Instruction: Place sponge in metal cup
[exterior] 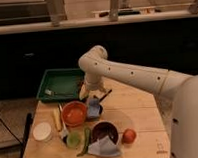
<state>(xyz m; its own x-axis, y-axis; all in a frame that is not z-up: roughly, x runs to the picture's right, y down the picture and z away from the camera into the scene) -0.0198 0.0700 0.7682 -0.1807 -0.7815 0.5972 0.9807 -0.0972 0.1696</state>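
The metal cup [94,112], small and dark bluish-grey, stands on the wooden table [139,109] just right of the orange bowl [74,114]. A light-blue patch, which looks like the sponge [93,104], shows at the cup's top, directly under the gripper. It is not held but rests in the cup. My gripper [93,97] hangs from the white arm [127,74], pointing down right above the cup.
A green tray [60,83] sits at the back left. In front are a white cup [42,131], a green cup [73,140], a maroon bowl [105,130], a pale folded cloth [102,147], a red-orange fruit [129,136] and a green vegetable [105,95].
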